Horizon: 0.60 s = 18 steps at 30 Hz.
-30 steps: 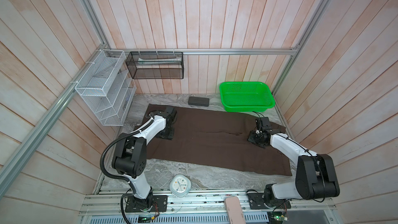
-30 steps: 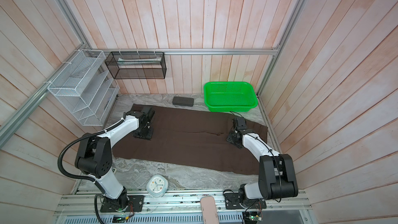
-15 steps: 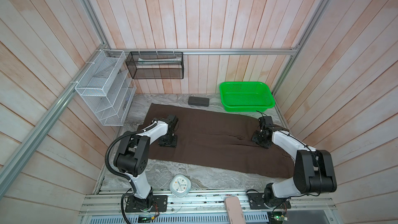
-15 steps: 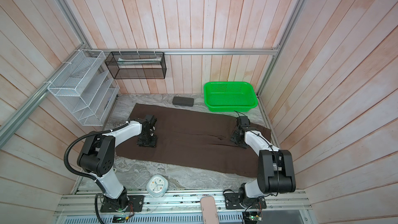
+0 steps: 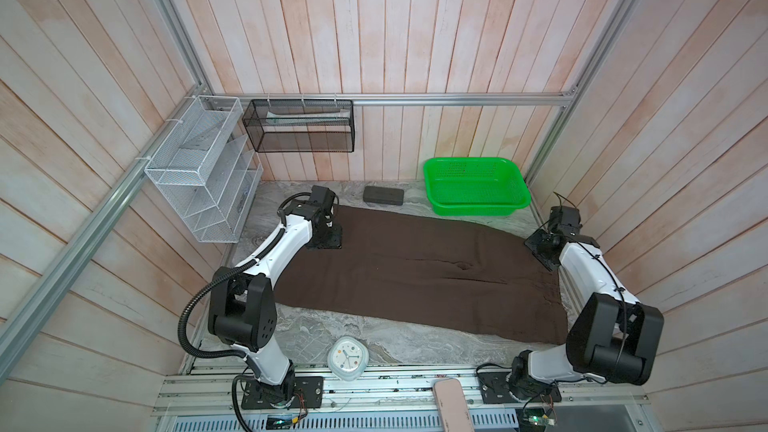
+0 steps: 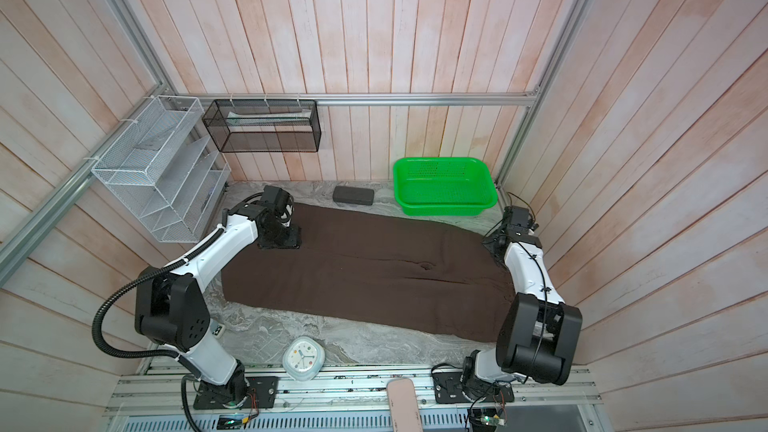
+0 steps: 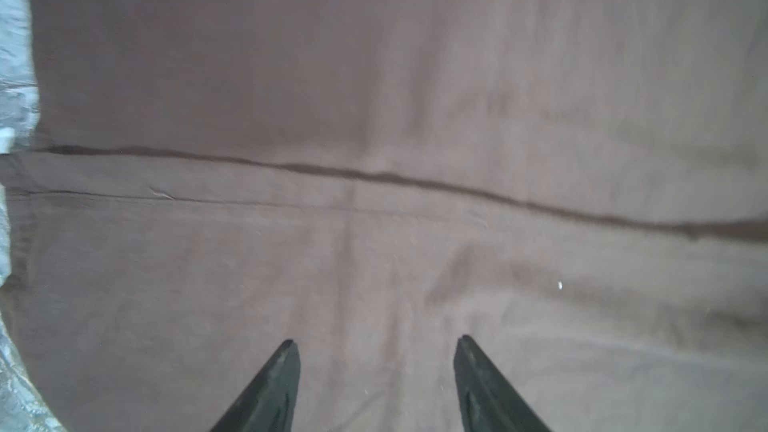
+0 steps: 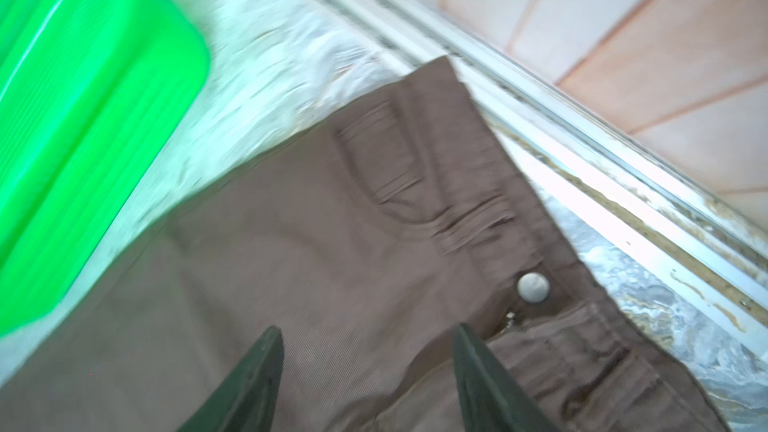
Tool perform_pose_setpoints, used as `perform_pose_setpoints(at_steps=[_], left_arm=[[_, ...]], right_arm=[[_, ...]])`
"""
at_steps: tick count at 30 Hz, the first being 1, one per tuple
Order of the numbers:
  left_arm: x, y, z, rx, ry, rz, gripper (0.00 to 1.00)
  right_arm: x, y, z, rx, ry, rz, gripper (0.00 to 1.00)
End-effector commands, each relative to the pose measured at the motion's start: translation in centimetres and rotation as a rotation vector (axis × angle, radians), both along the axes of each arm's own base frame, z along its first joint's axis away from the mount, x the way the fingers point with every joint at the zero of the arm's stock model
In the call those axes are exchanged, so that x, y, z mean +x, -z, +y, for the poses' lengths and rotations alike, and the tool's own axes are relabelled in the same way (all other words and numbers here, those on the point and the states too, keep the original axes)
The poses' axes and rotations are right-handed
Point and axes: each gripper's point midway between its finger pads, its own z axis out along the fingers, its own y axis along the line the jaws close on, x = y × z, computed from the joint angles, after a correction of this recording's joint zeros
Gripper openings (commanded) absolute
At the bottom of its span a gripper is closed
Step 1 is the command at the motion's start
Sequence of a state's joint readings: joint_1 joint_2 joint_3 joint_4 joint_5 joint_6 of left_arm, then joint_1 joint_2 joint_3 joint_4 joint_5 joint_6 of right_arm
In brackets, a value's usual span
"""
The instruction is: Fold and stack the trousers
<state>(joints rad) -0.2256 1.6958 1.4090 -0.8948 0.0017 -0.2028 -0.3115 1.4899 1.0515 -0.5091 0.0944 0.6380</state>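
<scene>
While the trousers (image 5: 415, 280) lie flat across the desk (image 5: 415, 351), the left pincer (image 7: 374, 342) hangs spread and empty over their leg end, the right pincer (image 8: 368, 330) likewise over their waist end. Only the right wrist view shows the waistband's metal button (image 8: 533, 286); the left wrist view shows the dark gap between the legs. In both top views their long axis runs left to right, waist pointing right.
</scene>
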Motion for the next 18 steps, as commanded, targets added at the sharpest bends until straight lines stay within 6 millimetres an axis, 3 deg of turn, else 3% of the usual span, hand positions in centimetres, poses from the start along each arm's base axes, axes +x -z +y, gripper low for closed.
perform_pose_setpoints(at_steps=[1,7,13,18], left_arm=[[2.0,-2.5,1.6,-0.043,-0.032,-0.095,0.62],[3.2,-2.9,2.9,-0.1,-0.05,-0.124,0.62],[3.4,-3.5,4.0,-0.132,-0.074,-0.144,0.62],[3.7,-3.9,4.8,-0.15,-0.093,-0.157,0.62]], right_arm=[[2.0,-0.2,-1.9,0.075,0.058,-0.056,0.66],[3.6,3.4,-4.6,0.128,0.123,0.009,0.64],[5.9,6.9,-4.6,0.204,0.108,0.029,0.62],[7.8,8.6,-5.0,0.226,0.103,0.022,0.6]])
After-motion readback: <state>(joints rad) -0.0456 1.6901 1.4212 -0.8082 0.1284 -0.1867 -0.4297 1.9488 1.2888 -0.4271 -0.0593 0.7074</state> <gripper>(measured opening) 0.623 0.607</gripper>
